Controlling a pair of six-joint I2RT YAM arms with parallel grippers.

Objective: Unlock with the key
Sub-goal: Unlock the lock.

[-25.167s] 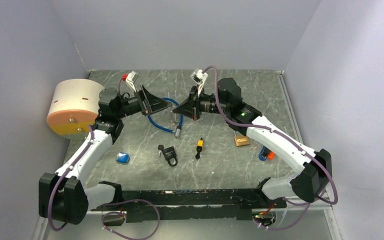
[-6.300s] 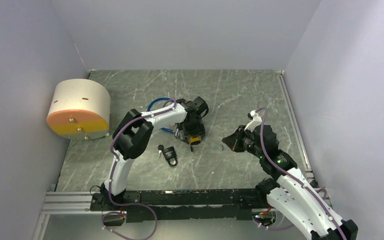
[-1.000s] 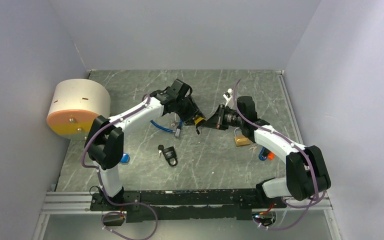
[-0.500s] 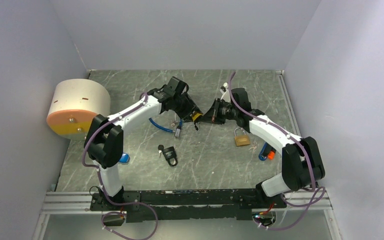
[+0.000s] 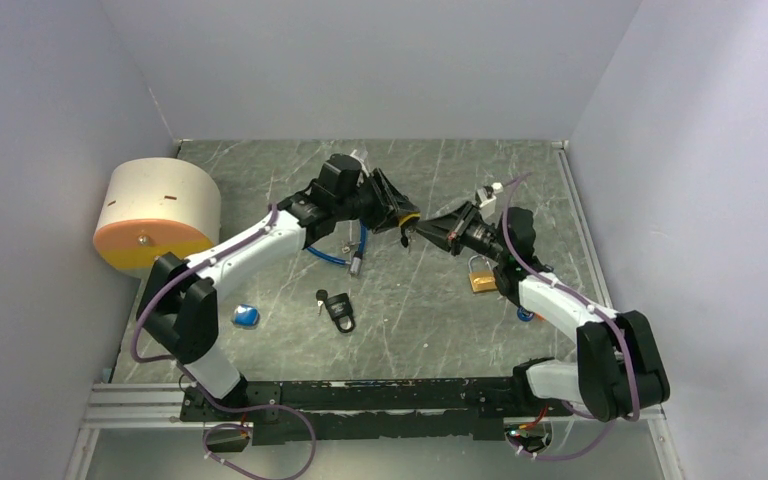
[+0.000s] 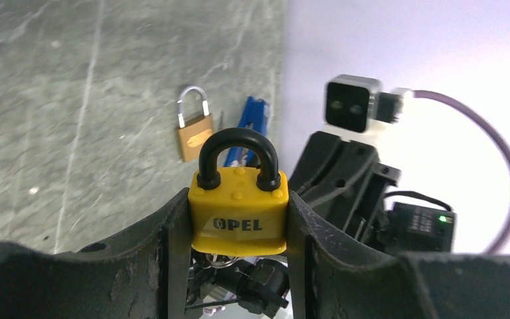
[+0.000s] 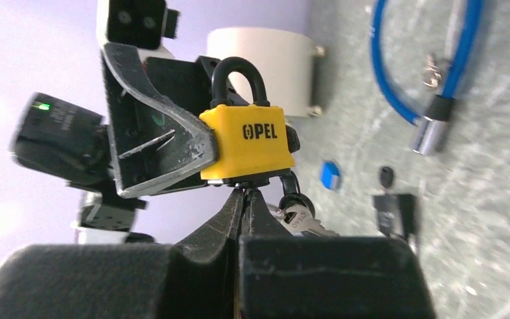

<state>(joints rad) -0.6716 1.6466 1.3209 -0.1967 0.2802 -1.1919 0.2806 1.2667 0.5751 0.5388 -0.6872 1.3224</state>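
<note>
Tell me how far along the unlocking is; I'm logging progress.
Done: left claw holds the yellow padlock with black shackle aloft. In hand: right claw, shut, meets its underside beside dangling silver keys; any held key is hidden. Left: shackle still seated, so turning and opening remain.

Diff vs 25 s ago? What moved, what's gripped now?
Left gripper picked the yellow padlock off the table and lifted it up and back. Right gripper swung in, shut, right under the padlock's base. Brass padlock, black padlock, blue cable lock unmoved.
</note>
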